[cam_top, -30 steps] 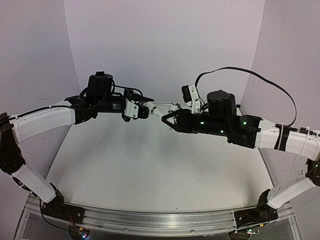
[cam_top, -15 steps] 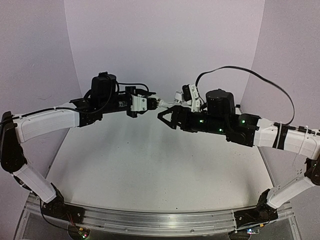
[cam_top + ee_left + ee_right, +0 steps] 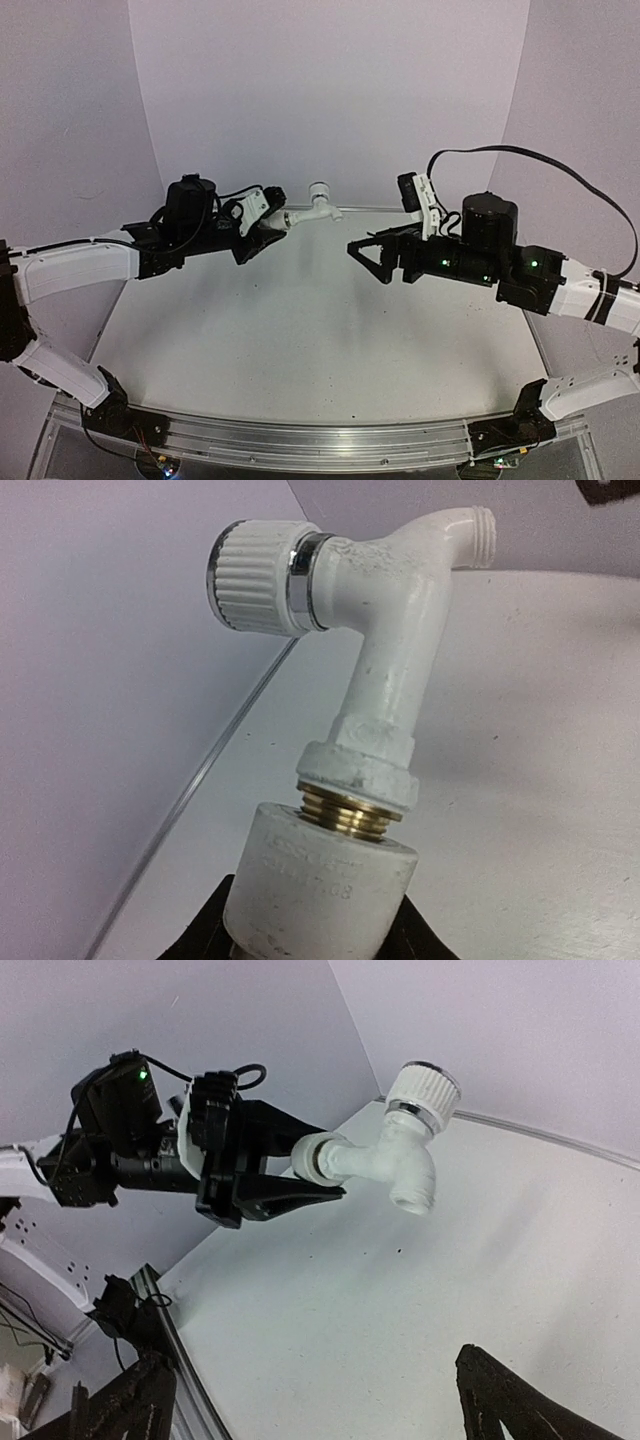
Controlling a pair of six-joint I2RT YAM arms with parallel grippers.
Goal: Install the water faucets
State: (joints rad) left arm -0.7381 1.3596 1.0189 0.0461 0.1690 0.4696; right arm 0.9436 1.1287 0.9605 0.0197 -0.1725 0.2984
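The water faucet, clamped by the fitting [image 3: 320,875] in the left gripper [image 3: 268,230], could drop to the surface [image 3: 320,340] if that hold slips, the right gripper [image 3: 366,258] standing apart and empty.

white tap [image 3: 385,680]: 1 | white pipe fitting [image 3: 320,880]: 1 | robot arms [image 3: 80,262] [image 3: 560,285]: 2 | table [image 3: 320,340]: 1

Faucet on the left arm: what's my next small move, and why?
Probably move the open right gripper onto the tap for another turn. The left gripper is shut on the white fitting, holding the tap above the table. Brass thread shows between them, so the tap may not be fully seated. The right gripper is empty and apart from it.
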